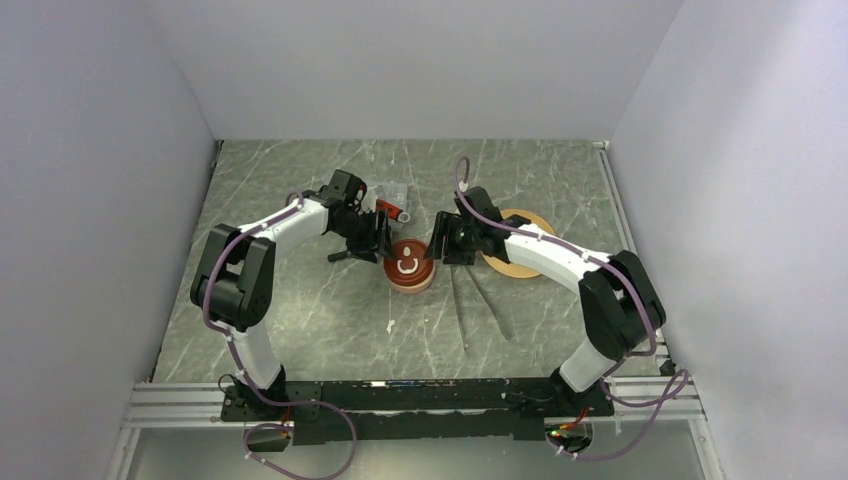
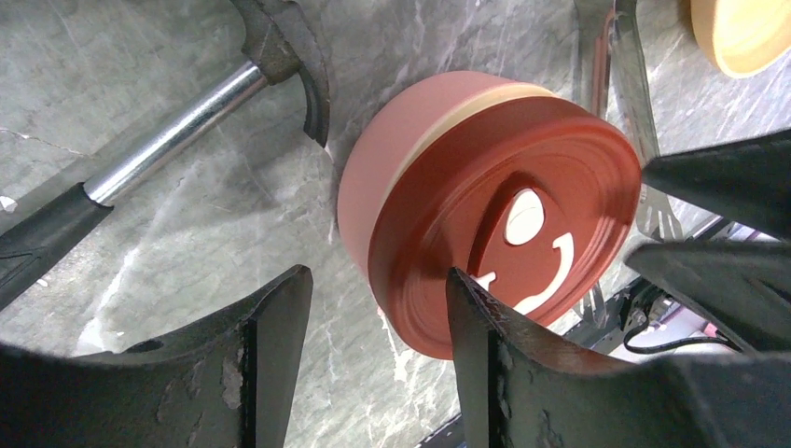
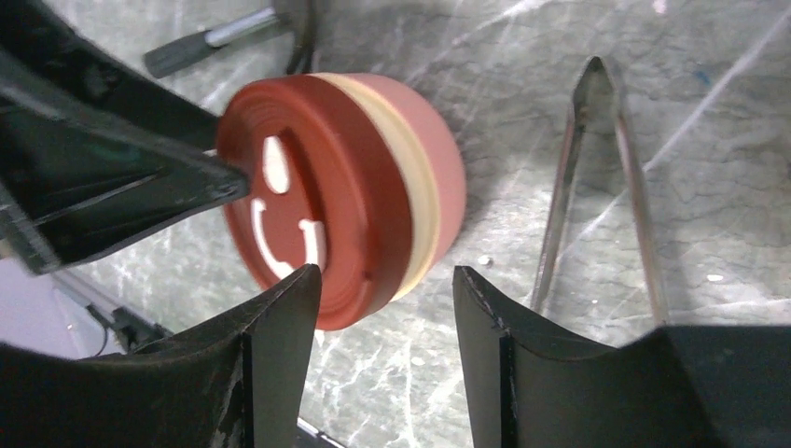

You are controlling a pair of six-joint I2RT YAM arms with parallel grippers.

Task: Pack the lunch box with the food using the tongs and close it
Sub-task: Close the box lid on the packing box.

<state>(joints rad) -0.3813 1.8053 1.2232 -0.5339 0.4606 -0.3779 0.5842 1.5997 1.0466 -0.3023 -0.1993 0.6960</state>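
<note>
The lunch box [image 1: 411, 267] stands mid-table with its dark red lid [image 2: 508, 219] on top, white mark up; the pink wall [image 2: 392, 159] shows below it. The food is out of view. My left gripper [image 2: 378, 275] hangs open at the box's left side, one finger over the lid's rim and the other beside the wall, holding nothing. From the right, my right gripper [image 3: 387, 273] is open too, straddling the lid's edge [image 3: 308, 201] without gripping it. The tongs [image 1: 478, 300] lie flat on the table right of the box, also seen as the tongs [image 3: 597, 177].
A black-handled hammer [image 2: 177, 131] lies just left of the box. The yellow plate [image 1: 505, 264] sits right of it, partly under the right arm. A clear case [image 1: 392, 195] with a red tool is behind the left gripper. Walls enclose the table on three sides.
</note>
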